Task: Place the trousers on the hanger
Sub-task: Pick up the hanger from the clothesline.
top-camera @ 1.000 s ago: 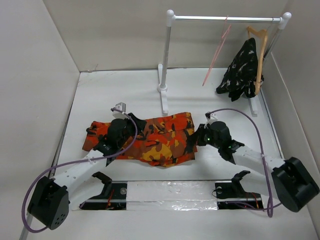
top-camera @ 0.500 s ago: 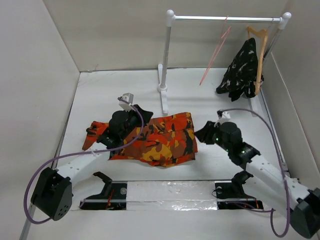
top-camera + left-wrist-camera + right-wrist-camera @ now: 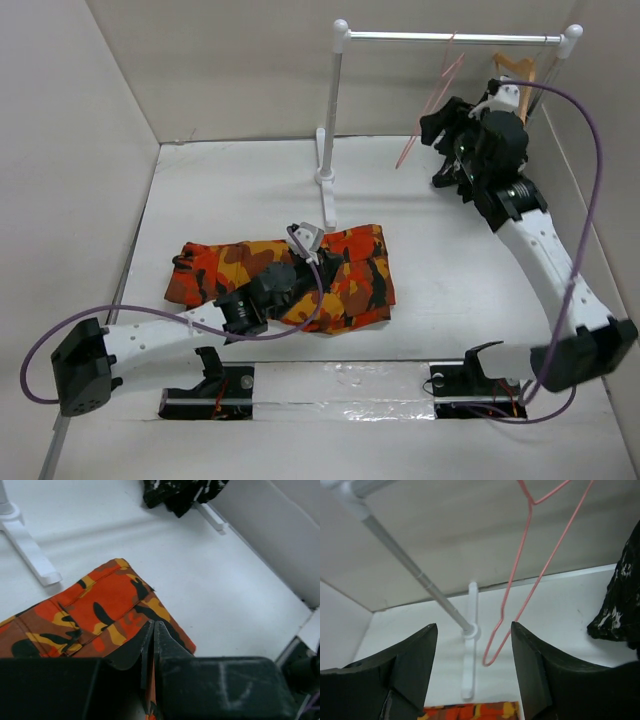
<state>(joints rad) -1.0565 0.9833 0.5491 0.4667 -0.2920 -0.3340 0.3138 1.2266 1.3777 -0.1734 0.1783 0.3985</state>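
The camouflage trousers lie folded flat on the table in front of the rack post; the left wrist view shows their orange edge. My left gripper is held above their middle and is shut, with nothing between its jaws. The thin pink hanger hangs tilted from the rail. My right gripper is raised close beside it, open, with nothing between its fingers; the hanger's lower corner shows in the gap ahead, untouched.
The white rack has a rail and a left post. A black-and-white garment hangs on a wooden hanger at the rail's right end. Walls enclose the table.
My right gripper left the trousers' right edge, rose to the rail beside the pink hanger and opened. My left gripper moved right and up above the trousers and shut.
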